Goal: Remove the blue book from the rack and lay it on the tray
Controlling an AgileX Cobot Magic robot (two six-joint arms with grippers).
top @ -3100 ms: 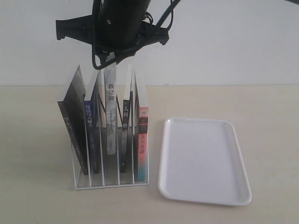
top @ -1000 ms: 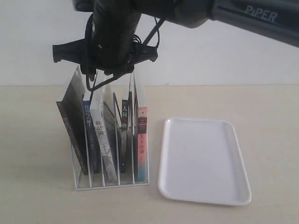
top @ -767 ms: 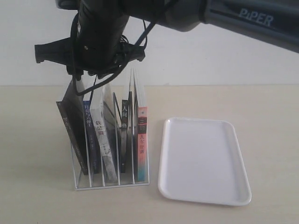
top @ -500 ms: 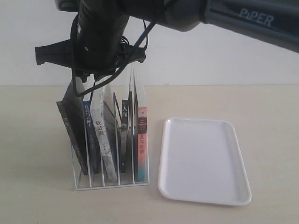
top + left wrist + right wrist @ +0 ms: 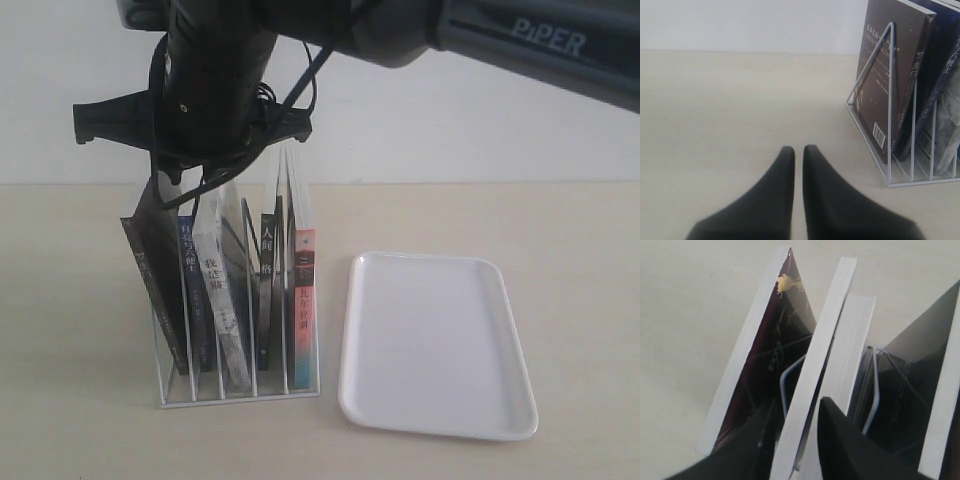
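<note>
Pale beige tabletop meets a white wall at the far side. The blue book stands in the rack, second slot from the left, with its dark blue spine facing near. A black book leans away on its left. On its right a grey-white book tilts, followed by a black-spined book and a pink-and-teal one.

The right gripper reaches across and hangs over the rack's left slots. Its fingers are spread to either side of one book's white top edge. I cannot tell whether they pinch it, or which book it is.

The tray lies flat just right of the rack. The left gripper is low over the table left of the rack, fingers pressed nearly together on nothing.
</note>
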